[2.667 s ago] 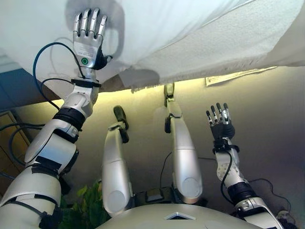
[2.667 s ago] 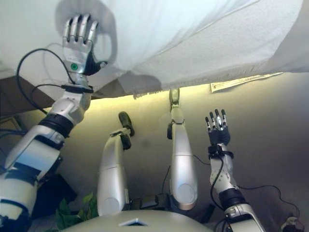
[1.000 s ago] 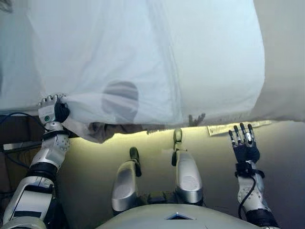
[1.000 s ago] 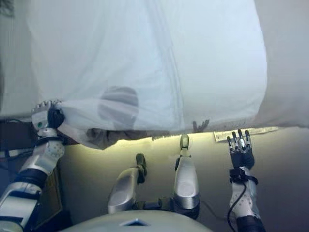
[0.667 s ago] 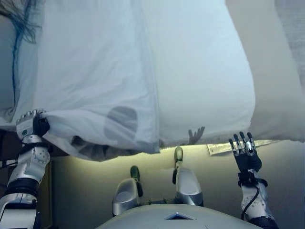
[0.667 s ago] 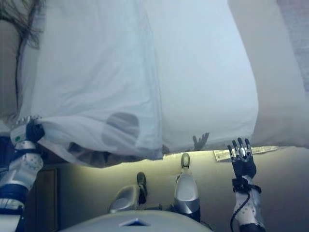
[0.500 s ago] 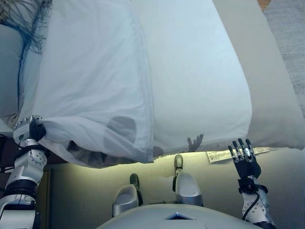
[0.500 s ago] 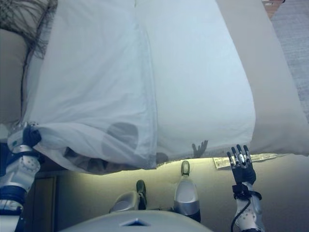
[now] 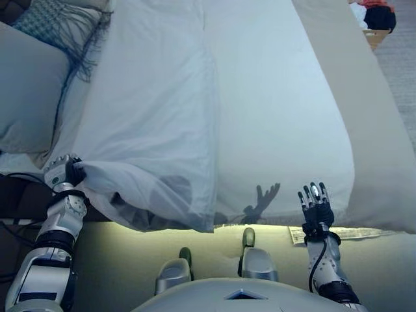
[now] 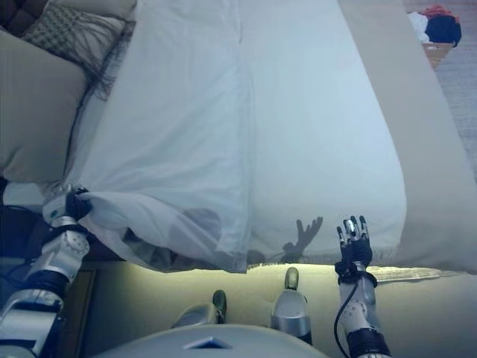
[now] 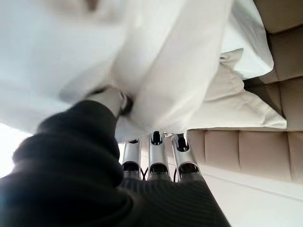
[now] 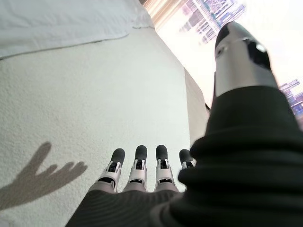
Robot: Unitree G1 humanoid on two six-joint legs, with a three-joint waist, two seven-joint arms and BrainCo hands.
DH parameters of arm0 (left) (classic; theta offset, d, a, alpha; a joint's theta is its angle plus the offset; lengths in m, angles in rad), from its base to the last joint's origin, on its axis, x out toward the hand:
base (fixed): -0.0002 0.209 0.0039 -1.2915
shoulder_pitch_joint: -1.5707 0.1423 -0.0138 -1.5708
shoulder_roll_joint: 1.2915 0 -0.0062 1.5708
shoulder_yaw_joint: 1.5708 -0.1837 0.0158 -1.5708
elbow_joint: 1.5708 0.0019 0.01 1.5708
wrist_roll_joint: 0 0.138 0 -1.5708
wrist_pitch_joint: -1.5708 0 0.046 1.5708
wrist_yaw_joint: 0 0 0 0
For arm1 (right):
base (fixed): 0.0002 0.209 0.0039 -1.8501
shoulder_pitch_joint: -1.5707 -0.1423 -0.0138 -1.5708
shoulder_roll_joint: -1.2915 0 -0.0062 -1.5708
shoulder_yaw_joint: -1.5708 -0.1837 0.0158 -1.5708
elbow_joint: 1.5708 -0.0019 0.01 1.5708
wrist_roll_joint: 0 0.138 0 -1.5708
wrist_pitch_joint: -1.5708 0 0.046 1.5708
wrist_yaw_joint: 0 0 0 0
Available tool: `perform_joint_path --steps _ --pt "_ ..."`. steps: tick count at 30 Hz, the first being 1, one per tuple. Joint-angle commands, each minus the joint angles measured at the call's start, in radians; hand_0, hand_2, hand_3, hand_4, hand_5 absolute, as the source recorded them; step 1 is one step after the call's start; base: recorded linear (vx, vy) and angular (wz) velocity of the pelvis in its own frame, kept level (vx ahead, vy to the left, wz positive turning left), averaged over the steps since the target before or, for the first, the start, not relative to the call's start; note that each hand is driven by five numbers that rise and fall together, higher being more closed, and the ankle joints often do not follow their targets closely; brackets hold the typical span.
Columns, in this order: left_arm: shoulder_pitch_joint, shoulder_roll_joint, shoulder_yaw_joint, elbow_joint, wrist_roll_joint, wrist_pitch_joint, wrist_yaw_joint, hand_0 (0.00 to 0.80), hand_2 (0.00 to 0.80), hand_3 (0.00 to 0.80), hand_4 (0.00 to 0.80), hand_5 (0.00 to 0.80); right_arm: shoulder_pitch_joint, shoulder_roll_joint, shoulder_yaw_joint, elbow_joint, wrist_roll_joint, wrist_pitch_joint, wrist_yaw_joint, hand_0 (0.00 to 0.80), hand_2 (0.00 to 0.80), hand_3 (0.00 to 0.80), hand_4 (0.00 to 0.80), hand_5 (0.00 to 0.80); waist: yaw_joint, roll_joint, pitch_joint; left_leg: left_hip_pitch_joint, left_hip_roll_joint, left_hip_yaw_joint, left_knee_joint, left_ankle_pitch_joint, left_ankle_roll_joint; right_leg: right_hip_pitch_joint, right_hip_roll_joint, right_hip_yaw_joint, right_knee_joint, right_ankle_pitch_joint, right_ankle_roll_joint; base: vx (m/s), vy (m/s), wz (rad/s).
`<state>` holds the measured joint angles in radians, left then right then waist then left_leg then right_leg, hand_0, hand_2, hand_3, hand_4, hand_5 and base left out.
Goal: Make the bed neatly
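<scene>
Left eye view looks down on a wide bed [image 9: 383, 162] with a beige cover along the robot's right side and a thin white top sheet [image 9: 149, 130] spread over its middle and left. The sheet's near left part is folded over itself, with a long lengthwise crease running up the bed, and its near edge sags over the side of the mattress in loose folds.

The left hand [image 9: 63, 170] is at the near left corner of the sheet, its arm reaching up from the lower left with the forearm nearly upright. The fingers are curled tight round a bunched corner of the white cloth; in the left wrist view the fabric is gathered between the thumb [image 11: 111, 100] and the row of fingers [image 11: 157, 147], which vanish into the folds. The held corner is lifted a little, so the sheet hangs from it in a slack curve toward the middle of the bed's edge.

The right hand [image 9: 315, 203] is raised just beside the near edge of the bed, palm facing up, fingers straight and spread, holding nothing. Its forearm stands upright. The right wrist view shows the straight fingers [image 12: 138, 166] over the textured pale bed cover [image 12: 94, 113], not touching it.

A large grey pillow [image 9: 29, 97] lies at the far left, with a patterned fringed cushion [image 9: 62, 26] beyond it. At the far right corner a basket with dark and red clothes [image 9: 377, 16] stands on the floor.
</scene>
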<state>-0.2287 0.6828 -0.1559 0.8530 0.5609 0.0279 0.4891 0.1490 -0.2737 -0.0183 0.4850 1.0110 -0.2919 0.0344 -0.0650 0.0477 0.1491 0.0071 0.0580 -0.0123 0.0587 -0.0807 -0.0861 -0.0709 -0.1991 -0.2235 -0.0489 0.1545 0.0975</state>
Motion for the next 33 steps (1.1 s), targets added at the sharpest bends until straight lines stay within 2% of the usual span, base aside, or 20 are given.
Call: perform_joint_path --steps 1,6,8,12,14,15,18,20,25,29,32,33 --pt "0.090 0.162 0.082 0.149 0.016 0.209 0.098 0.000 0.000 0.000 0.000 0.000 0.010 -0.025 -0.035 0.002 -0.025 -0.072 -0.012 0.000 0.000 0.000 0.000 0.000 0.106 0.014 -0.068 -0.066 -0.028 -0.018 -0.006 0.058 0.047 0.014 -0.142 0.021 0.109 -0.044 0.119 -0.030 0.061 0.01" --pt "0.074 0.148 0.055 0.168 0.067 0.254 0.116 0.000 0.000 0.000 0.000 0.000 -0.001 -0.011 -0.023 0.032 -0.008 -0.094 -0.015 0.000 0.000 0.000 0.000 0.000 0.122 0.008 -0.074 -0.069 -0.046 -0.036 0.002 0.051 0.058 0.009 -0.164 0.013 0.138 -0.027 0.125 0.000 0.018 0.03" --pt "0.075 0.143 0.042 0.183 0.089 0.297 0.099 0.000 0.000 0.000 0.000 0.000 -0.011 -0.011 -0.015 0.044 -0.011 -0.092 -0.011 0.000 0.000 0.000 0.000 0.000 0.127 0.010 -0.079 -0.063 -0.048 -0.039 -0.001 0.051 0.060 0.014 -0.165 0.009 0.136 -0.032 0.122 0.029 0.027 0.12" --pt "0.085 0.121 0.020 0.206 0.126 0.260 0.078 0.000 0.000 0.000 0.000 0.000 -0.035 -0.005 0.002 0.061 -0.024 -0.098 -0.032 0.000 0.000 0.000 0.000 0.000 0.131 0.018 -0.086 -0.060 -0.047 -0.040 -0.007 0.051 0.059 0.017 -0.161 0.012 0.128 -0.038 0.120 0.018 0.026 0.17" --pt "0.075 0.114 0.000 0.219 0.175 0.158 -0.051 0.000 0.000 0.000 0.000 0.000 -0.046 -0.003 -0.001 0.074 -0.031 -0.103 -0.039 0.000 0.000 0.000 0.000 0.000 0.131 0.022 -0.088 -0.058 -0.048 -0.041 -0.009 0.049 0.058 0.014 -0.161 0.014 0.132 -0.039 0.122 0.007 0.018 0.13" --pt "0.076 0.108 -0.014 0.212 0.251 0.136 -0.116 0.000 0.000 0.000 0.000 0.000 -0.048 -0.006 -0.006 0.078 -0.029 -0.102 -0.036 0.000 0.000 0.000 0.000 0.000 0.132 0.023 -0.087 -0.060 -0.049 -0.041 -0.011 0.052 0.059 0.011 -0.162 0.016 0.135 -0.036 0.123 -0.004 0.014 0.18" --pt "0.101 0.084 -0.068 0.195 0.316 0.101 -0.192 0.000 0.000 0.000 0.000 0.000 -0.061 -0.024 -0.009 0.070 -0.035 -0.085 -0.044 0.000 0.000 0.000 0.000 0.000 0.128 0.035 -0.080 -0.057 -0.049 -0.041 -0.014 0.052 0.061 0.008 -0.162 0.019 0.138 -0.037 0.124 0.002 0.036 0.19" --pt "0.121 0.101 -0.093 0.188 0.282 0.094 -0.200 0.000 0.000 0.000 0.000 0.000 -0.077 -0.042 -0.009 0.084 -0.038 -0.074 -0.041 0.000 0.000 0.000 0.000 0.000 0.124 0.047 -0.078 -0.056 -0.051 -0.040 -0.014 0.052 0.060 0.006 -0.161 0.026 0.138 -0.044 0.124 0.017 0.072 0.09" --pt "0.142 0.131 -0.050 0.149 0.221 0.025 -0.150 0.000 0.000 0.000 0.000 0.000 -0.096 -0.054 -0.017 0.129 -0.028 -0.082 -0.024 0.000 0.000 0.000 0.000 0.000 0.135 0.057 -0.075 -0.060 -0.053 -0.039 -0.008 0.047 0.061 0.006 -0.160 0.027 0.134 -0.056 0.121 0.003 0.011 0.00" --pt "0.132 0.135 -0.018 0.095 0.089 -0.110 -0.062 0.000 0.000 0.000 0.000 0.000 -0.105 -0.044 -0.022 0.152 -0.017 -0.095 -0.012 0.000 0.000 0.000 0.000 0.000 0.145 0.054 -0.072 -0.061 -0.051 -0.038 -0.001 0.042 0.060 0.009 -0.161 0.021 0.136 -0.058 0.120 0.005 -0.036 0.00" --pt "0.092 0.129 0.007 -0.013 -0.063 -0.216 -0.064 0.000 0.000 0.000 0.000 0.000 -0.098 -0.028 -0.020 0.160 -0.005 -0.111 -0.003 0.000 0.000 0.000 0.000 0.000 0.151 0.047 -0.078 -0.058 -0.048 -0.039 -0.005 0.042 0.059 0.015 -0.158 0.016 0.134 -0.059 0.119 0.009 -0.090 0.02" --pt "0.085 0.124 0.010 -0.058 -0.101 -0.215 -0.087 0.000 0.000 0.000 0.000 0.000 -0.096 -0.024 -0.019 0.158 -0.003 -0.116 -0.005 0.000 0.000 0.000 0.000 0.000 0.153 0.044 -0.079 -0.058 -0.048 -0.040 -0.005 0.042 0.060 0.017 -0.157 0.014 0.134 -0.058 0.119 0.011 -0.107 0.02"
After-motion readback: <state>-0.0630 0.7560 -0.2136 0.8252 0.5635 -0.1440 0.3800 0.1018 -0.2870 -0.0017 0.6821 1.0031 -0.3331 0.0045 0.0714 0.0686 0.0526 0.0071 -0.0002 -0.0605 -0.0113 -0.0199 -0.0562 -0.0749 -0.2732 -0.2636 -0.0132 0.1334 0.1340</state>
